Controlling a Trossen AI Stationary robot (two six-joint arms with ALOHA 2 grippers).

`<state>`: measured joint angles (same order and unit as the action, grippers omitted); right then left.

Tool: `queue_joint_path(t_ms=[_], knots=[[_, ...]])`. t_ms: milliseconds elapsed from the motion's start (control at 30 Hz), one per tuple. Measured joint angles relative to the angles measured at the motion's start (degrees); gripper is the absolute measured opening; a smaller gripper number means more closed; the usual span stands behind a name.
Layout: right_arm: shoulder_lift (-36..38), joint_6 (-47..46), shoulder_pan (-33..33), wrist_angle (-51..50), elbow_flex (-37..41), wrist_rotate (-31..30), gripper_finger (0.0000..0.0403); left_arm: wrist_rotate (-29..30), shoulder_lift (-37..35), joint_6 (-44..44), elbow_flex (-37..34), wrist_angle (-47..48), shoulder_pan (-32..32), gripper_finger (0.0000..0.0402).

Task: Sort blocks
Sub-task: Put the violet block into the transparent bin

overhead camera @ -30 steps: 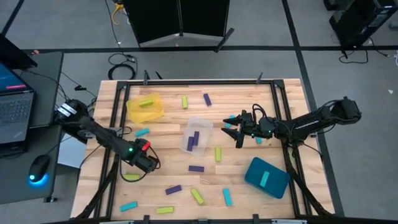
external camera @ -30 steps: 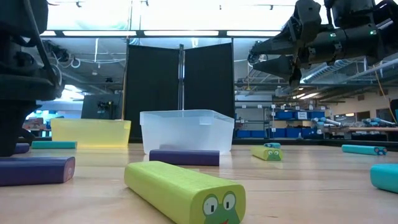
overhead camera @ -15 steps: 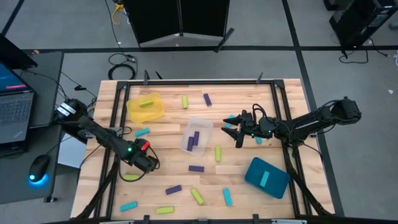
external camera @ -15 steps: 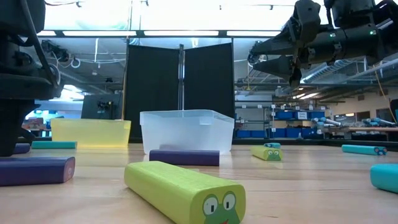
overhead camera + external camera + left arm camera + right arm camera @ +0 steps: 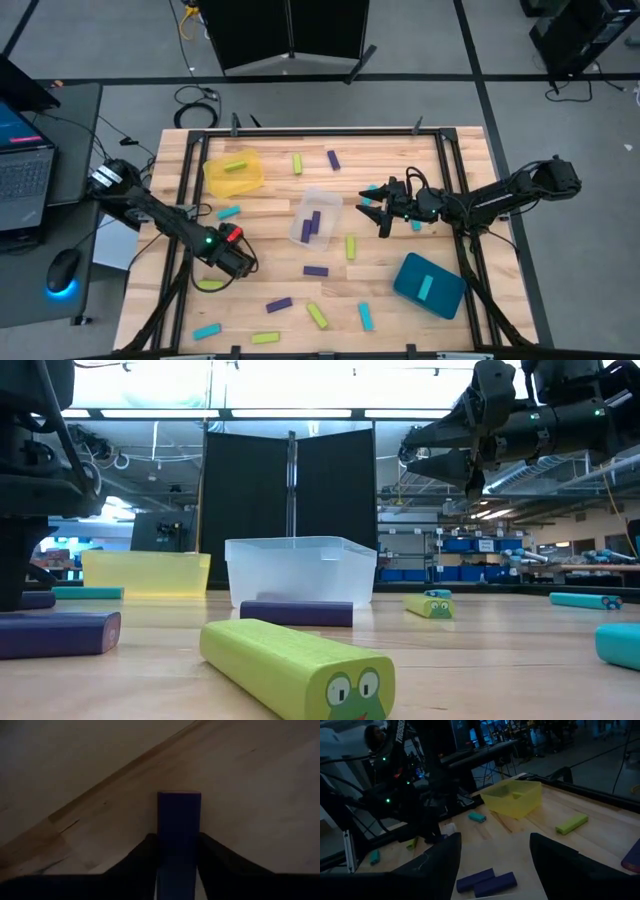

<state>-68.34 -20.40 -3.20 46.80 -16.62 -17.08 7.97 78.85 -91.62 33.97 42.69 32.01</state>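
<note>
Over on the left, the left gripper (image 5: 243, 264) is down low at the table's left-front area, and the wrist view shows its two fingers (image 5: 141, 857) pressed against the sides of a purple block (image 5: 178, 837) lying flat on the wood, so it is clamped on that block. A lime block (image 5: 209, 285) lies just beside the gripper.

Further back sits the yellow tray (image 5: 234, 172) with a lime block inside. Near it on the boards is a cyan block (image 5: 229, 212).

Moving to the middle, the clear tray (image 5: 316, 217) holds two purple blocks side by side. More blocks are scattered on the table (image 5: 400, 150): lime and purple ones behind the clear tray, and purple, lime and cyan ones toward the front edge.

On the right, the right gripper (image 5: 377, 211) hangs in the air above the table, between the clear tray and the right edge, its fingers (image 5: 442, 865) spread wide with nothing between them. In front of it sits the teal tray (image 5: 430, 285) with a cyan block inside.
</note>
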Motion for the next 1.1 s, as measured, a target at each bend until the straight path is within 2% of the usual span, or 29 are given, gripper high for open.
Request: queue_joint_path(t_ms=[33, 267, 367, 500, 600, 733, 833, 900, 1000, 1100], knots=[[-0.02, 0.0, 0.0, 0.08, 0.0, 0.0, 0.0247, 0.02, 0.0, 0.12, 0.0, 0.08, 0.0, 0.0104], [0.0, -0.03, 0.0, 1.62, -0.03, 0.0, 0.0247, 1.49, 0.03, 3.81, 2.16, 1.84, 0.02, 0.0103], [0.0, -0.44, 0.0, 1.62, -0.04, 0.0, 0.0247, 8.14, -0.44, 7.56, 6.95, 4.44, -0.1, 0.0103], [-0.02, -0.44, 0.0, 1.97, -0.04, 0.0, 0.0247, 21.19, -0.68, 18.28, 13.61, 4.12, -1.79, 0.0103], [0.0, -0.43, 0.0, 3.39, -0.04, 0.0, 0.0247, 30.11, -0.51, 29.09, 16.78, -3.35, -5.08, 0.0103], [0.0, -0.41, -0.18, 5.36, -0.07, 0.01, 0.0247, 34.61, 0.6, 46.96, 17.12, -22.13, -10.93, 0.0103], [-0.01, -0.42, -0.81, 6.69, -0.07, 0.21, 0.0247, 34.49, 2.99, 58.53, 17.16, -35.3, -14.98, 0.0103], [0.0, -0.42, -1.49, 8.2, -0.07, 0.55, 0.0247, 32.26, 5.43, 63.34, 17.21, -42.5, -17.48, 0.0103], [0.15, -0.14, -2.77, 9.77, -0.07, 0.71, 0.0247, 28.58, 9.44, 65.44, 17.21, -47.43, -21.08, 0.0103], [0.2, 0.72, -4.29, 9.59, -0.66, 0.76, 0.0247, 27.45, 13.21, 64.58, 17.14, -49.22, -23.61, 0.0111]])
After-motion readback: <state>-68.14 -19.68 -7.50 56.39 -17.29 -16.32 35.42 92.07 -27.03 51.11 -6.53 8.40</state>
